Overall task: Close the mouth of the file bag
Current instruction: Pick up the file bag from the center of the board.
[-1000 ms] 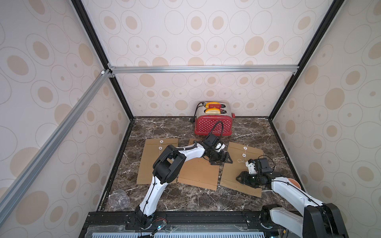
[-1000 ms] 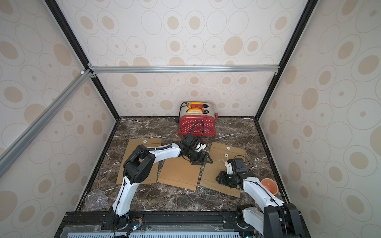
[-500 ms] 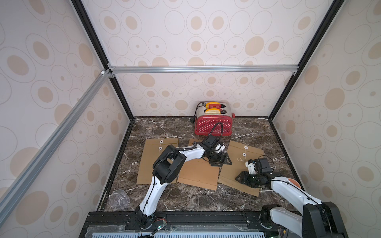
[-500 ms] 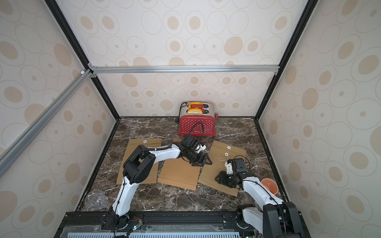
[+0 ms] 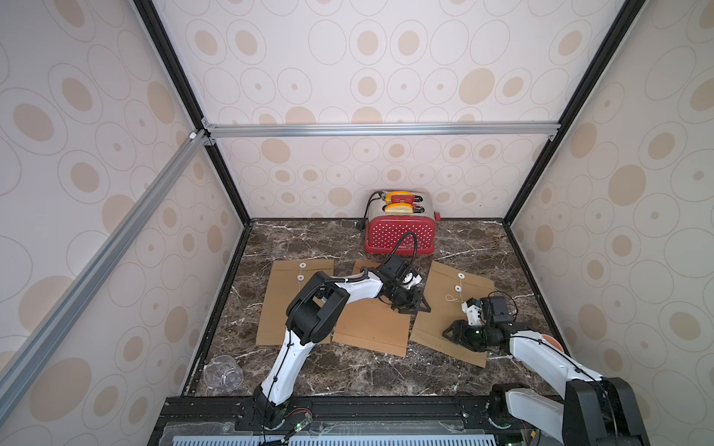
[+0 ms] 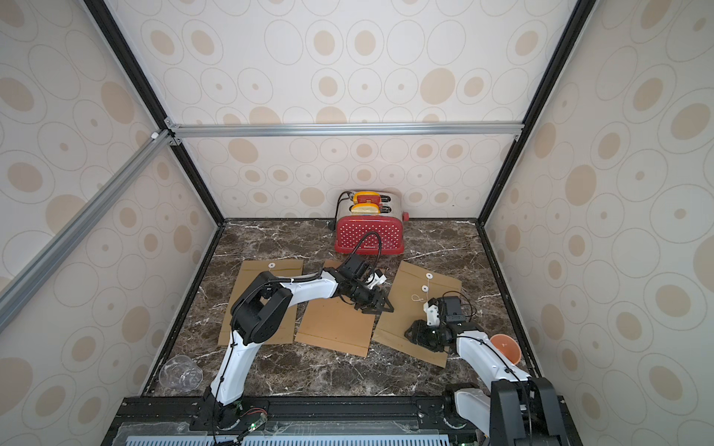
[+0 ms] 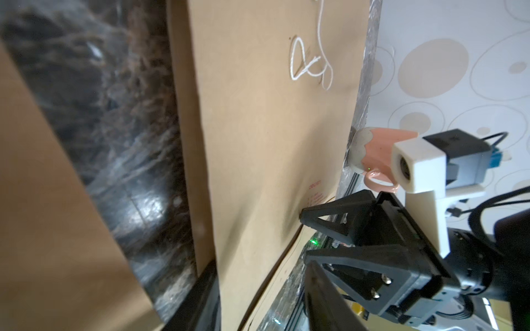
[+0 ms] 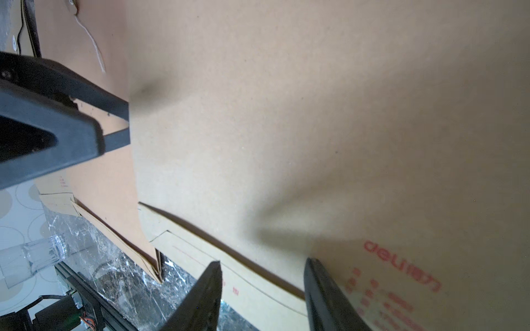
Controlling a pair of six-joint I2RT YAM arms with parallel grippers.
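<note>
Three brown file bags lie side by side; the right one has two white buttons at its far mouth and a loose white string on top. My left gripper is at this bag's left edge, which runs between the still-parted jaws. My right gripper stands open with its fingertips pressed on the bag's near part, denting the paper. The middle bag lies partly under the left arm, and the left bag is untouched.
A red toaster stands at the back wall behind the bags. A clear plastic cup lies at the near left corner. A pink cup sits at the right edge beside my right arm.
The left gripper's jaws have narrowed around the right bag's edge. The right arm has stayed pressed on the bag.
</note>
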